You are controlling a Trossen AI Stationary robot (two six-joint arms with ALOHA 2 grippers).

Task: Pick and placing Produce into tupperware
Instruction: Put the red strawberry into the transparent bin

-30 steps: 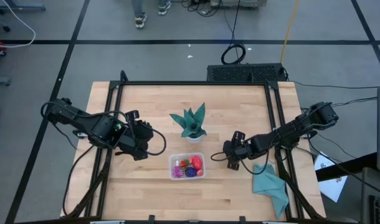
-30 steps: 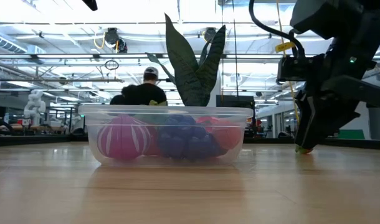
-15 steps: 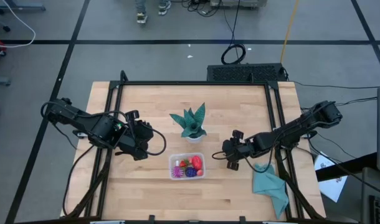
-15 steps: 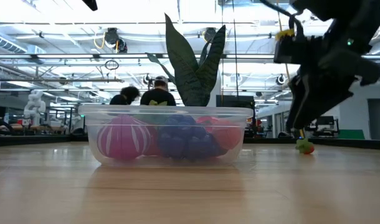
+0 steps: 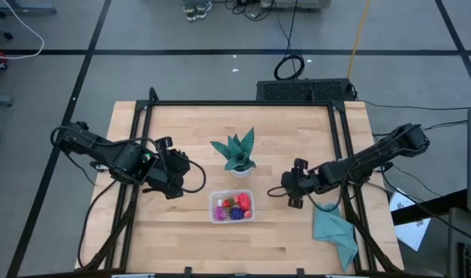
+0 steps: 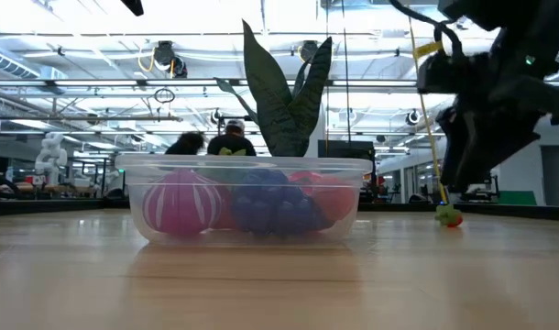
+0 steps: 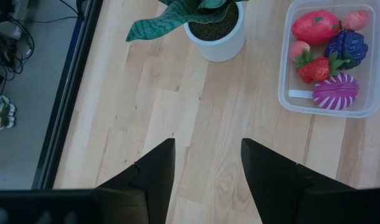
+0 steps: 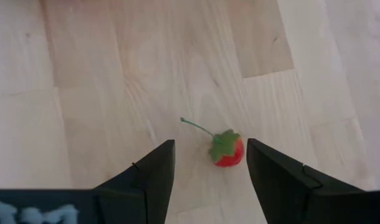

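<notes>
The clear tupperware (image 5: 232,207) stands on the wooden table and holds produce: a pink-purple striped ball (image 7: 335,91), a dark purple piece (image 7: 346,47), a strawberry (image 7: 314,68) and a larger red piece (image 7: 316,26). One small red fruit with a green stem (image 8: 228,151) lies alone on the table to the tupperware's right (image 6: 449,217). My right gripper (image 8: 210,155) hangs open above that fruit, clear of it (image 6: 463,174). My left gripper (image 7: 207,155) waits open over bare wood left of the tupperware (image 5: 180,179).
A teal spiky plant in a white pot (image 5: 237,157) stands just behind the tupperware. A teal cloth (image 5: 336,232) lies at the near right corner. A black frame (image 5: 243,103) runs along the table's edges. People stand in the room beyond the table (image 6: 229,137).
My right gripper has risen from the table. The small red fruit, which was at its fingertips, stays lying on the wood.
</notes>
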